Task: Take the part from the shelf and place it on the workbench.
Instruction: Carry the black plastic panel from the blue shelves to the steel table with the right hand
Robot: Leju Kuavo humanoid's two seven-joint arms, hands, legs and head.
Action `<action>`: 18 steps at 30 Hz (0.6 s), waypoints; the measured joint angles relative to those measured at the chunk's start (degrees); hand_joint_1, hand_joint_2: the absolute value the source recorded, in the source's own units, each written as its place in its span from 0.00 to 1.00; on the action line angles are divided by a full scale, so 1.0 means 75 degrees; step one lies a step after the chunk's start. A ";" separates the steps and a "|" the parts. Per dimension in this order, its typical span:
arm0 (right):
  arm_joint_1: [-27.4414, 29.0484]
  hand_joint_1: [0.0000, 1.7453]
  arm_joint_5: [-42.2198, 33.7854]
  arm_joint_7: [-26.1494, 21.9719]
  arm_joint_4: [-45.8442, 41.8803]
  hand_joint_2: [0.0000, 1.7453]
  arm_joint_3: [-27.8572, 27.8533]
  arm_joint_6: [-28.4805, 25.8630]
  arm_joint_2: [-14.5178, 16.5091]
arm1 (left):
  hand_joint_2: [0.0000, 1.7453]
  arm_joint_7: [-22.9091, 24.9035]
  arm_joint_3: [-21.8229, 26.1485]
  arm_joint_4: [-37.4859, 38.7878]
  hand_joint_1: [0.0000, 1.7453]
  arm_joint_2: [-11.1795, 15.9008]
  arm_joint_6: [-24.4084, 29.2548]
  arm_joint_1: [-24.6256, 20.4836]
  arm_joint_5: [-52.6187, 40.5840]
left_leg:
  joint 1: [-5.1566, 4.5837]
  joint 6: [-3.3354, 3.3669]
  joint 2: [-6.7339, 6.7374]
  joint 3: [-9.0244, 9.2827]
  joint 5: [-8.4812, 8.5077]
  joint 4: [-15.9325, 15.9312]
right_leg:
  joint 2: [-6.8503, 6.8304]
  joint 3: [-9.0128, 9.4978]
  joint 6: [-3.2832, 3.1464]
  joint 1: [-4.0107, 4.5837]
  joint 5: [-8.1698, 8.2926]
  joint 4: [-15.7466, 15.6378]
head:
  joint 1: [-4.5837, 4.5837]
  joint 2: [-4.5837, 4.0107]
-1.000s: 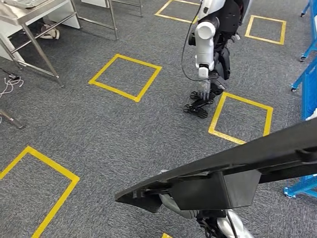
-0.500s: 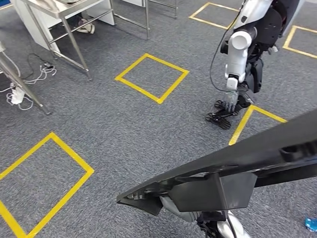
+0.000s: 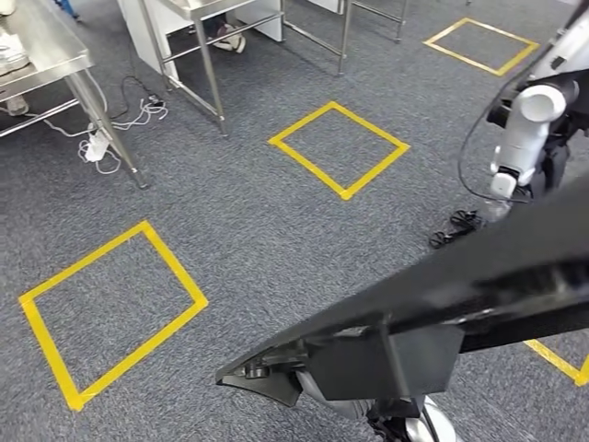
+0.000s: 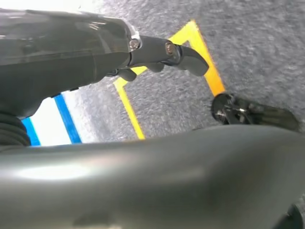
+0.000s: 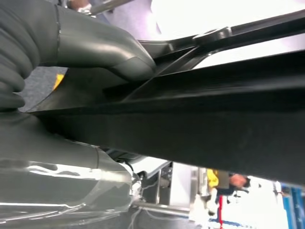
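A long black part (image 3: 431, 299) with a boxy bracket under it stretches across the lower right of the head view, carried above the floor. In the right wrist view my right hand (image 5: 97, 52) grips this part (image 5: 223, 109), the thumb pressed on one face and the fingers under the other. A silver arm (image 3: 327, 387) shows just beneath the part's pointed end. My left hand (image 4: 107, 47) hangs over the carpet with its fingers stretched out and nothing in them. A steel workbench (image 3: 41, 55) stands at the far left.
Another steel table frame (image 3: 208, 46) stands at the back, with white cables (image 3: 104, 138) on the floor between the two. Yellow tape squares (image 3: 340, 147) mark the grey carpet. A second white-armed robot (image 3: 527, 138) stands at the right.
The whole view has swung, so the tape squares and the other robot slid right and the steel tables came in at the left. The part keeps its place in my right hand.
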 joint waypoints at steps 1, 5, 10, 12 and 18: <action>-0.0001 1.00 0.0002 0.0000 -0.0021 1.00 0.0000 0.0005 -0.0007 | 1.00 0.0006 0.0000 0.0000 0.00 -0.0012 0.0001 -0.0005 -0.0009 | 0.0029 0.0038 -0.0081 0.0035 0.0011 -0.0041 | 0.0196 -0.0065 0.0019 -0.0005 -0.0131 0.0191 | 0.0007 0.0000; 0.0078 1.00 0.0008 0.0079 -0.0043 1.00 0.0001 0.0027 -0.0082 | 1.00 -0.0007 0.0015 0.0000 0.00 -0.0095 -0.0014 -0.0076 0.0081 | 0.0058 0.0127 -0.0464 0.0096 -0.0004 -0.0068 | 0.0745 -0.1040 0.0030 0.0008 -0.0793 0.1943 | 0.0024 0.0000; 0.0087 1.00 0.0004 0.0107 -0.0043 1.00 0.0001 0.0043 -0.0106 | 1.00 -0.0041 0.0054 0.0000 0.00 -0.0190 -0.0025 -0.0091 0.0254 | 0.0071 0.0051 -0.1008 0.0218 -0.0093 -0.0019 | 0.1155 -0.0690 0.0000 -0.0009 0.0427 0.0478 | 0.0024 0.0000; 0.0085 1.00 0.0003 0.0109 -0.0050 1.00 0.0003 0.0046 -0.0114 | 1.00 -0.0047 0.0077 0.0000 0.00 -0.0198 -0.0026 -0.0098 0.0270 | 0.0080 -0.0018 -0.1178 0.0191 -0.0115 0.0005 | 0.1330 -0.0551 -0.0051 -0.0006 0.0495 0.0124 | 0.0022 0.0000; 0.0000 1.00 -0.0015 0.0113 -0.0067 1.00 0.0004 0.0064 -0.0110 | 1.00 -0.0126 0.0147 0.0000 0.00 -0.0223 -0.0062 -0.0095 0.0278 | 0.0099 -0.0252 -0.0616 -0.0302 -0.0661 0.0948 | 0.0808 -0.0451 -0.0265 -0.0032 0.0453 0.0040 | 0.0003 0.0000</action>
